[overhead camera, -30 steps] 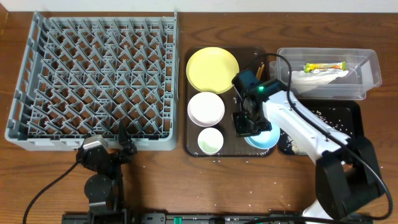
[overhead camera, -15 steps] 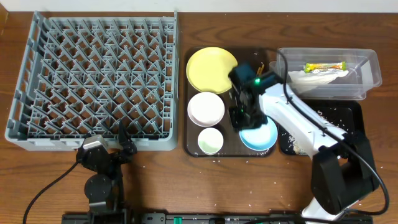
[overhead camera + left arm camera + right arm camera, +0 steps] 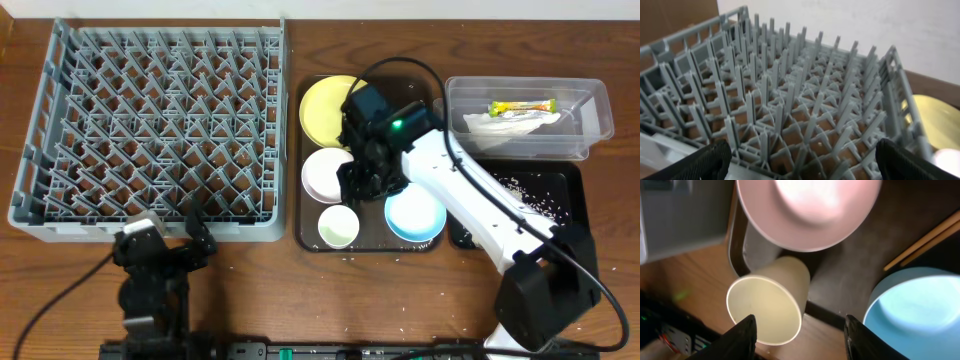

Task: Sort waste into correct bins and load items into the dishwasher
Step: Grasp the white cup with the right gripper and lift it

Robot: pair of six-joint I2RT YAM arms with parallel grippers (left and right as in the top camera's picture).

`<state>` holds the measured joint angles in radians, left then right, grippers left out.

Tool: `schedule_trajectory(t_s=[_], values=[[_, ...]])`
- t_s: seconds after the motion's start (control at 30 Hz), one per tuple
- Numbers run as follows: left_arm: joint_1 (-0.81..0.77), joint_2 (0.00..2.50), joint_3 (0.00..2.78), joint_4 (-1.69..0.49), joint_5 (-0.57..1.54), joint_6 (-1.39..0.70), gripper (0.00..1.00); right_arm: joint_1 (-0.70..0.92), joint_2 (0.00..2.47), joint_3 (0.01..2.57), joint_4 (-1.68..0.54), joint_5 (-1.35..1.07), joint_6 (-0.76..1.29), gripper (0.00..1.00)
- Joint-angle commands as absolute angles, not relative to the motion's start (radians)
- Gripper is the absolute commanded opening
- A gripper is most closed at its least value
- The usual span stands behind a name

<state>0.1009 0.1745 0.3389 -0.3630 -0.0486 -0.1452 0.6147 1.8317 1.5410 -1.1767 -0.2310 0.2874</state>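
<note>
Biggest worry is crowding. Left of the brown serving tray [image 3: 372,238], the left gripper [image 3: 802,161] sits spread wide and empty at the near wall of the dish rack [image 3: 150,232]. If it swings in low, I'd bet a finger snags on the upright pegs.

Over the brown tray, the right gripper [image 3: 800,335] hangs with its jaws parted and nothing between them. It's squeezed in between the white bowl [image 3: 325,175] and the light blue bowl [image 3: 415,215], with the small white cup [image 3: 338,226] just below. If it drops slightly off-centre, a finger probably clips a bowl rim or knocks the cup. The cup stands right at the tray's front edge, so it could tip out onto the table. The chopsticks [image 3: 920,240] look thin and rolly, and I'd expect a pinch there to slip.

Containers, going from the tray's left side outward:
- **Dish rack:** left of the tray, nothing loaded in it yet.
- **Brown tray:** the yellow plate [image 3: 325,105] at the back, partly under the arm, plus the white bowl, cup, blue bowl and chopsticks.
- **Clear tub [image 3: 600,110]:** right of the tray at the back, holding the snack wrapper [image 3: 520,106] and the crumpled napkin [image 3: 510,128].
- **Black tray [image 3: 570,200]:** right of the brown tray at the front, with rice scraps [image 3: 530,190] scattered in it.
</note>
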Motion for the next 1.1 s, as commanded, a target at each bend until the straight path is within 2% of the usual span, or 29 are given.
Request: schedule_trajectory(t_s=[0.0, 0.37, 0.47, 0.57, 0.83, 0.97, 1.07], values=[[0.1, 0.303, 0.52, -0.431, 0.033, -0.156, 0.93, 0.643, 1.869, 1.532, -1.194, -0.2, 0.276, 0.52], [0.1, 0.797, 0.989, -0.694, 0.394, -0.202, 0.93, 0.669, 1.984, 1.528, -1.208, -0.184, 0.276, 0.39], [0.1, 0.868, 1.056, -0.691, 0.518, -0.202, 0.94, 0.669, 2.018, 1.528, -1.205, -0.184, 0.276, 0.25], [0.1, 0.9, 1.068, -0.647, 0.607, -0.202, 0.94, 0.669, 2.042, 1.528, -1.203, -0.184, 0.282, 0.02], [0.1, 0.942, 1.066, -0.65, 0.657, -0.241, 0.94, 0.627, 1.99, 1.608, -1.214, -0.24, 0.278, 0.01], [0.1, 0.948, 1.066, -0.65, 0.765, -0.43, 0.94, 0.529, 1.912, 1.698, -1.192, -0.369, 0.253, 0.01], [0.1, 0.947, 1.066, -0.65, 0.797, -0.628, 0.94, 0.434, 1.862, 1.715, -1.043, -0.502, 0.256, 0.01]])
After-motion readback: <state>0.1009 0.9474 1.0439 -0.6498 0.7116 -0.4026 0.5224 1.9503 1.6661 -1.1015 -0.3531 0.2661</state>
